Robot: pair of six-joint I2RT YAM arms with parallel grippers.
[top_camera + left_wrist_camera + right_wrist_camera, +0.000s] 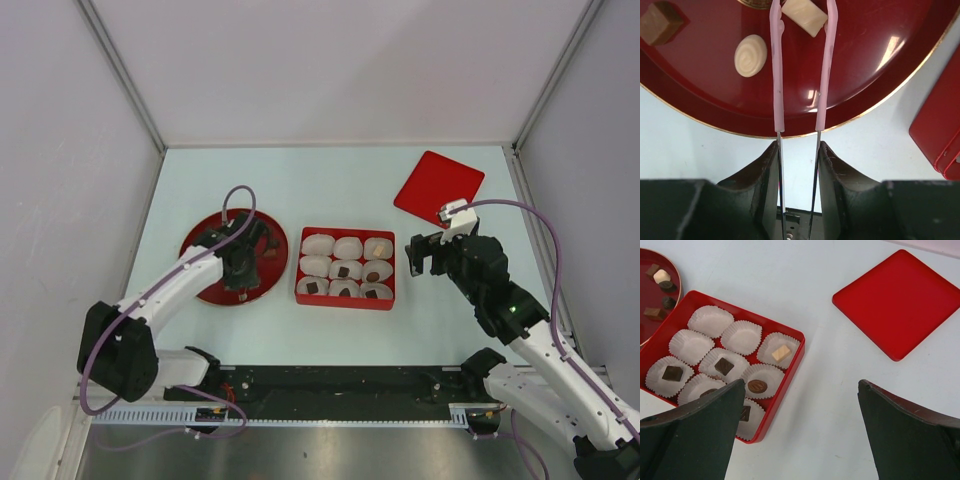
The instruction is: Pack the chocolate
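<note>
My left gripper (798,145) is shut on thin pink-tipped tongs (777,75), which reach out over the dark red plate (865,75). A cream block of chocolate (805,15) lies between the tong arms, whose tips run past the top edge of the view. A round cream chocolate (750,55) and a tan cube (659,22) lie to its left. The red box (345,268) holds white paper cups, several with chocolate in them, such as a cream piece (781,352) and a dark oval (757,386). My right gripper (802,390) hangs open and empty over the table, right of the box.
The flat red lid (438,187) lies at the back right, beyond my right gripper (425,257). The plate (205,285) sits left of the box with more chocolate (661,276) on it. Grey walls close in the table on three sides.
</note>
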